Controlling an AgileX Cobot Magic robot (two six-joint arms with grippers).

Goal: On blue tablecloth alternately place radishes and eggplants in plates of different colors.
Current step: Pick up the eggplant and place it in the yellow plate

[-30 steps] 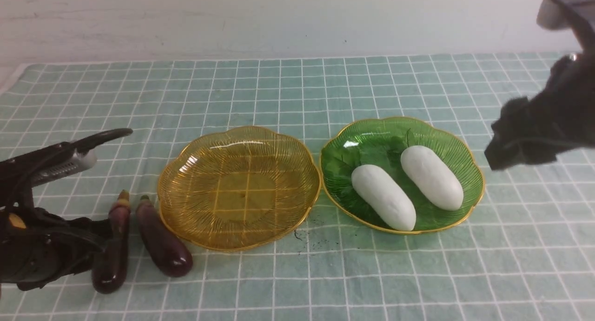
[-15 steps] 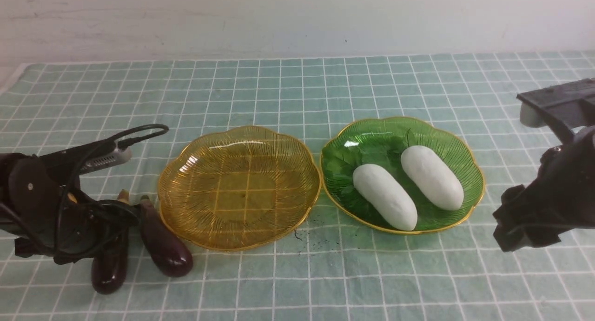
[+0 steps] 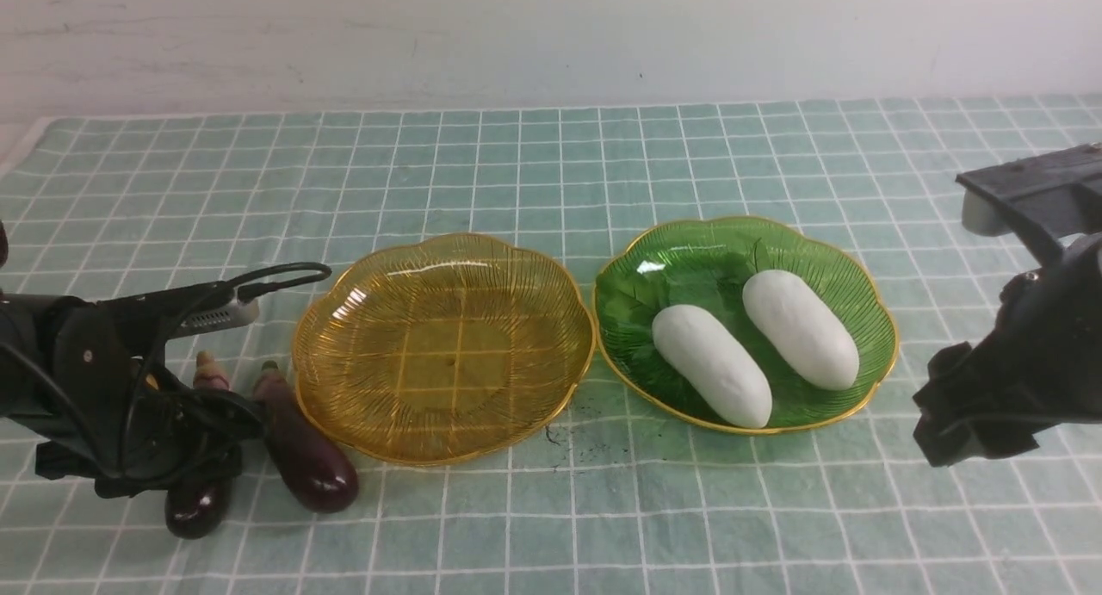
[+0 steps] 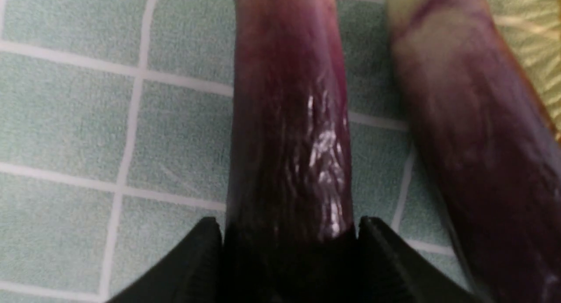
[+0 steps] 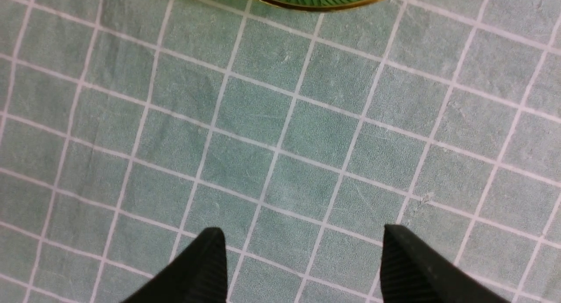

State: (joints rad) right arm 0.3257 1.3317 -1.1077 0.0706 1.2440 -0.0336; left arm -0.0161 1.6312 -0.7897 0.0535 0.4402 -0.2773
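The left gripper [image 4: 289,226] is set astride the outer eggplant [image 4: 289,119] on the blue tablecloth [image 4: 65,119] left of the amber plate [image 3: 443,354], though whether it is clamped cannot be told; the right gripper [image 5: 302,250] is held spread and empty far right of that plate. The glossy skin could be lost from a loose grip, or the nearer eggplant [image 3: 306,457] knocked against the plate

Even light; glare on eggplant [image 4: 324,162], close-up blurred.
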